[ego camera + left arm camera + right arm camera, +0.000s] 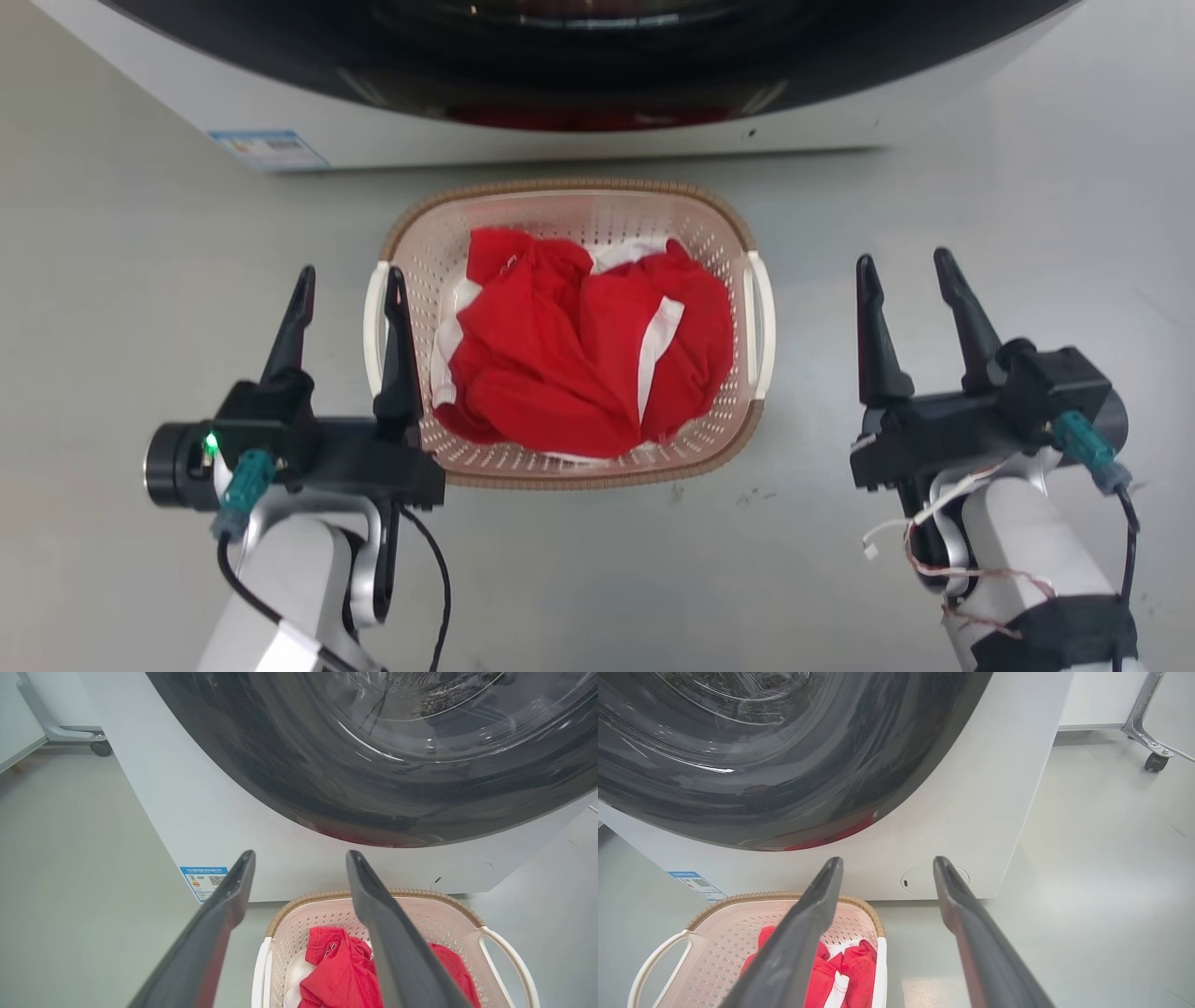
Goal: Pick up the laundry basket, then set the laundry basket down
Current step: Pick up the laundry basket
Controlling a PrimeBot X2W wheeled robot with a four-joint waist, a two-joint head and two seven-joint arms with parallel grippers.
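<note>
Lower left, the left claw (349, 277) hangs spread, one finger overlapping a white handle. Centre frame, the laundry basket (569, 187) sits on the floor (121, 280), red clothing (579, 364) inside. Lower right, the right claw (904, 259) gapes, apart from it.

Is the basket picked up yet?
Not yet. The laundry basket sits on the floor with red clothes inside. The left gripper hangs open by its left handle; the right gripper is open, apart from it. Grabbing, lifting and setting down are left.
</note>
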